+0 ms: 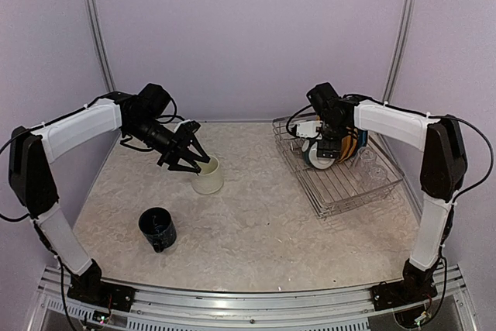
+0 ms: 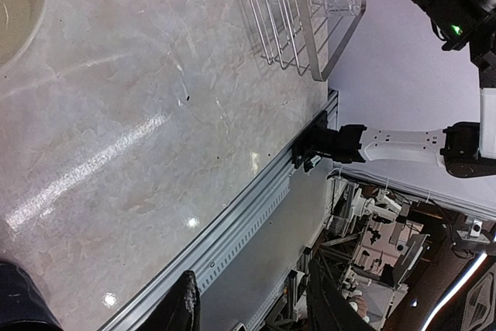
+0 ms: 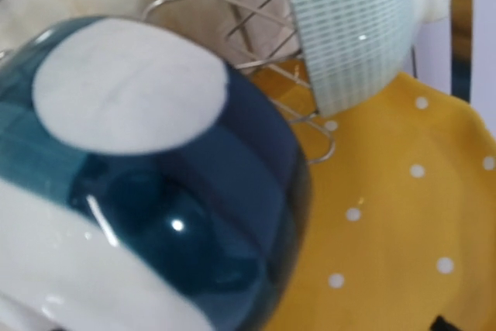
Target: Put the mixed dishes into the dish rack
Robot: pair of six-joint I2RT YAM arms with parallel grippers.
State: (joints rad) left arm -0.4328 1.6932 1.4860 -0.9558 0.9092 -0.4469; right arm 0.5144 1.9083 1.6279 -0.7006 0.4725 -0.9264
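The cream mug [image 1: 208, 177] stands upright on the table, and my left gripper [image 1: 194, 159] is part open in the air, well above its rim. In the left wrist view only its dark fingertips [image 2: 183, 308] show, partly apart, with the mug [image 2: 12, 5] off at the top left. The dark blue mug [image 1: 157, 229] stands near the front left. My right gripper [image 1: 324, 151] is low inside the dish rack [image 1: 353, 191], over the grey-teal cup [image 1: 316, 156]. That cup [image 3: 155, 191] fills the right wrist view, base up. No finger shows across it. The yellow dotted plate [image 3: 403, 230] stands behind it.
In the rack the yellow plate [image 1: 350, 147] and the blue plate [image 1: 361, 145] stand on edge, with the clear glass [image 1: 372, 167] to their right. A pale green checked dish [image 3: 349, 29] sits at the rack's wire end. An aluminium rail [image 1: 248, 300] runs along the near edge.
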